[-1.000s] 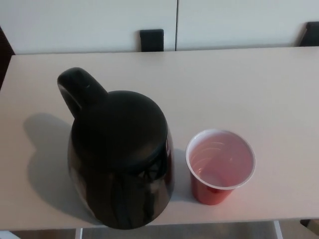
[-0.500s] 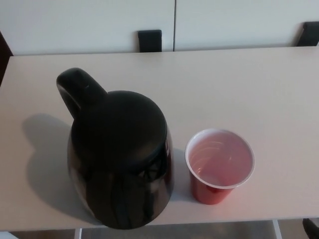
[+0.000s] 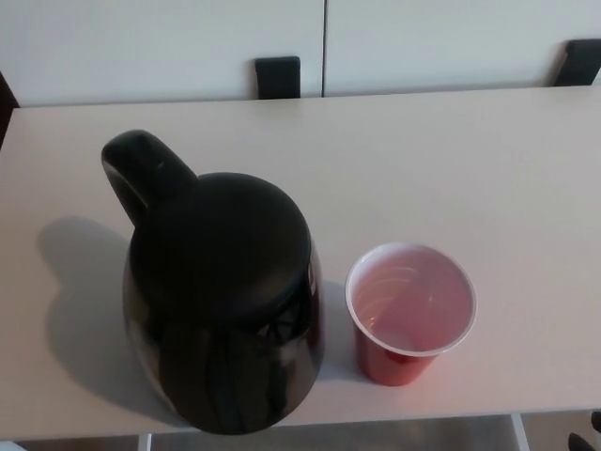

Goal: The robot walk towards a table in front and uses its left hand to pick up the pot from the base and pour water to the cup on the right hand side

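A black pot (image 3: 221,301) stands on the pale table (image 3: 423,169) near its front edge, left of centre. Its curved handle (image 3: 141,174) points to the back left, and the lid is closed. Whatever it stands on is hidden beneath its body. Just to its right, almost touching, is a red cup (image 3: 410,312) with a white inside, upright and seemingly empty. Neither of my hands shows clearly in the head view.
Two small dark tabs show at the table's far edge, against a white wall. The table's front edge runs along the bottom of the picture. A small dark shape (image 3: 584,440) sits in the bottom right corner, too little to identify.
The whole picture has drifted a little to the left and down, so the camera has moved. The pot and the cup keep their places on the table.
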Controlling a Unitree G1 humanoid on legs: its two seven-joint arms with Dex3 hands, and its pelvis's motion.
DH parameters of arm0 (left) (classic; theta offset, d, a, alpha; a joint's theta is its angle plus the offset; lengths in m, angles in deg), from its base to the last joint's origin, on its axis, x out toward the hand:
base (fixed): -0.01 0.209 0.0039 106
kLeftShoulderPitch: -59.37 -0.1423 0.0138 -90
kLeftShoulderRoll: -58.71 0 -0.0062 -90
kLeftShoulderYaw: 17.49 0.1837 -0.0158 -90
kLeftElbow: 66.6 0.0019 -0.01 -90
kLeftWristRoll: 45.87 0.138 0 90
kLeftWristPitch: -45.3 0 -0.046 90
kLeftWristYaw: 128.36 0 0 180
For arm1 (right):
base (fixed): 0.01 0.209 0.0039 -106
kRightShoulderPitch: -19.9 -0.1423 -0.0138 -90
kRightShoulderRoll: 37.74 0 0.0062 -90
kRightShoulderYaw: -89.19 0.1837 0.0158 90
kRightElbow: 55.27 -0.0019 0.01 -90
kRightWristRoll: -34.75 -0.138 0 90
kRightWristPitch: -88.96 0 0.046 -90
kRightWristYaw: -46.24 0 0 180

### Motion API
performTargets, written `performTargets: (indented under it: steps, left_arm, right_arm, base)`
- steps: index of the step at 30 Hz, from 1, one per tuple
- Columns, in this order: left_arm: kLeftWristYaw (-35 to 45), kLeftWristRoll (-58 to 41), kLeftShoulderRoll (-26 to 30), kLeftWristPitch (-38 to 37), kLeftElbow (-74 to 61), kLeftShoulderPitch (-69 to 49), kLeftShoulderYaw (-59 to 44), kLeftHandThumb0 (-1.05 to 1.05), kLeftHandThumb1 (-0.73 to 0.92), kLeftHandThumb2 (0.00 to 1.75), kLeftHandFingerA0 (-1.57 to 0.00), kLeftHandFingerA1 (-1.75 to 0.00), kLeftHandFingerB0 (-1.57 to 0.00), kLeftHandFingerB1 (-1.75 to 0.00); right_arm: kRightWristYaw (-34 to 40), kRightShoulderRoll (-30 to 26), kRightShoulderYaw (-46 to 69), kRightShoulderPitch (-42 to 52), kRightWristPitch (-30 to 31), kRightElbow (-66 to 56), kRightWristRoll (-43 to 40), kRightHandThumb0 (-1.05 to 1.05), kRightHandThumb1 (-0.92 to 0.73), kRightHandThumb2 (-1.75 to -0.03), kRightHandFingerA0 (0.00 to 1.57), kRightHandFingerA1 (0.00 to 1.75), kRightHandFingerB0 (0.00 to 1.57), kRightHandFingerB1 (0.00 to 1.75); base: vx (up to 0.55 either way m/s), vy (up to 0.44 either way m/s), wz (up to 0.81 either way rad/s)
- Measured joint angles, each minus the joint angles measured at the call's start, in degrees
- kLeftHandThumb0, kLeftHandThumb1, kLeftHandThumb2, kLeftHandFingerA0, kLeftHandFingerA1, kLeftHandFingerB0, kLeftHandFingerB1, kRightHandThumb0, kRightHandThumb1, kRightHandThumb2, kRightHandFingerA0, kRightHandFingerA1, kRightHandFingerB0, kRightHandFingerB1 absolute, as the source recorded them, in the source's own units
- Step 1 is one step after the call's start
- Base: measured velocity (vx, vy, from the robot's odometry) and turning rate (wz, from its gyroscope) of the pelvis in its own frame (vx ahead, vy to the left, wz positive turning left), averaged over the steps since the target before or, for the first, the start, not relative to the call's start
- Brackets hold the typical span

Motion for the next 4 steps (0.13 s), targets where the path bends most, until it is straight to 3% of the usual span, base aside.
performTargets:
  steps: [1,2,4]
  left_arm:
    - [0.04,-0.04,0.00,0.00,0.05,-0.14,-0.07,-0.53,0.77,0.79,-0.04,-0.25,-0.03,-0.18]
    - [0.08,-0.11,0.00,0.00,0.20,-0.32,-0.28,-0.48,0.79,0.63,-0.11,-0.30,-0.06,-0.28]
    - [-0.16,-0.27,0.00,0.02,0.43,-0.45,-0.77,-0.50,0.82,0.64,-0.06,-0.29,-0.01,-0.27]
  right_arm:
    - [0.00,-0.01,-0.03,0.00,0.00,0.00,0.04,-0.46,-0.56,-0.76,0.24,0.55,0.16,0.47]
    - [-0.01,-0.01,-0.08,0.00,0.00,-0.01,0.07,-0.47,-0.56,-0.77,0.24,0.55,0.18,0.47]
    - [0.02,-0.03,-0.29,0.00,-0.01,-0.01,0.23,-0.46,-0.56,-0.76,0.22,0.54,0.17,0.47]
  base:
    - [0.00,0.000,0.00]
    - [0.00,0.000,0.00]
    - [0.00,0.000,0.00]
